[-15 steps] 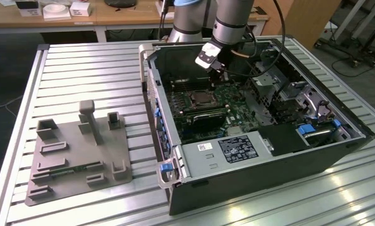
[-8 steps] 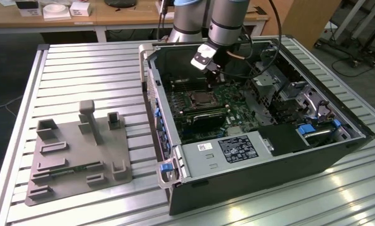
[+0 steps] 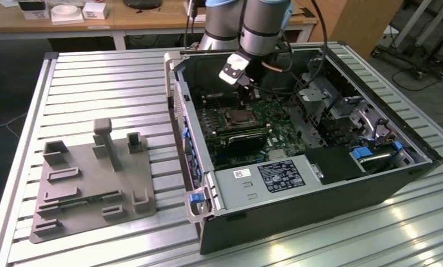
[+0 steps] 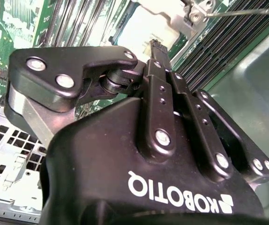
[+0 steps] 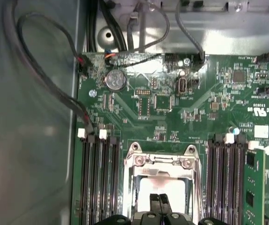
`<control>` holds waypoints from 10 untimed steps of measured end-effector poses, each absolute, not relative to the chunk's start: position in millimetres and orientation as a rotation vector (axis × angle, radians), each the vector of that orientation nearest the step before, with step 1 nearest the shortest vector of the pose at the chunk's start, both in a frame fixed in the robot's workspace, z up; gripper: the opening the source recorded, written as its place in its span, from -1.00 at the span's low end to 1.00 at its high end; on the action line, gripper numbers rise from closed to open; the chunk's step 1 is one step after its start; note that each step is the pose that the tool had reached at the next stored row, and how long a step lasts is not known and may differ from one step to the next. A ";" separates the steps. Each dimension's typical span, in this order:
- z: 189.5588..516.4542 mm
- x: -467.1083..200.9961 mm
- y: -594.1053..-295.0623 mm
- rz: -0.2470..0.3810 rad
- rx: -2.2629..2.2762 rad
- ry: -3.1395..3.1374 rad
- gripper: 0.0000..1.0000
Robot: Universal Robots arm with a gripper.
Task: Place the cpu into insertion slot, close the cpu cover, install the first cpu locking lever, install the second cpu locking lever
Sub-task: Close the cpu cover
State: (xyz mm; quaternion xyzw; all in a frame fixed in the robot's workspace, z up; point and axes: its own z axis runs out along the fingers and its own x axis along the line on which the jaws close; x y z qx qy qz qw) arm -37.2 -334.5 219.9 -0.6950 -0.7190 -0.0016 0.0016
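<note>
- Jaws pressed together, gripping nothing (tips poised over the cpu (image 5: 177,191)).
- That cpu lies in the insertion slot (image 3: 240,116) on the green board (image 5: 172,110), cpu cover (image 5: 162,161) down flat over it.
- Computer case (image 3: 296,222) stands open on the bench (image 3: 95,83).

Open from above across the whole computer case (image 3: 281,222), free straight down to the insertion slot (image 3: 240,116). Tight there: boxed in by memory slots (image 5: 99,178) close on two sides, the grey drive cage (image 3: 274,175) at one end, loose cables (image 5: 73,105) along the case wall.
</note>
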 end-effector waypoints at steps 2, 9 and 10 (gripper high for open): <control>219.6 -39.7 -334.6 -0.005 -2.180 -2.258 -0.80; 218.3 -50.3 -334.9 -0.005 -2.158 -2.278 -0.80; 217.9 -51.9 -334.9 -0.005 -2.157 -2.279 -0.80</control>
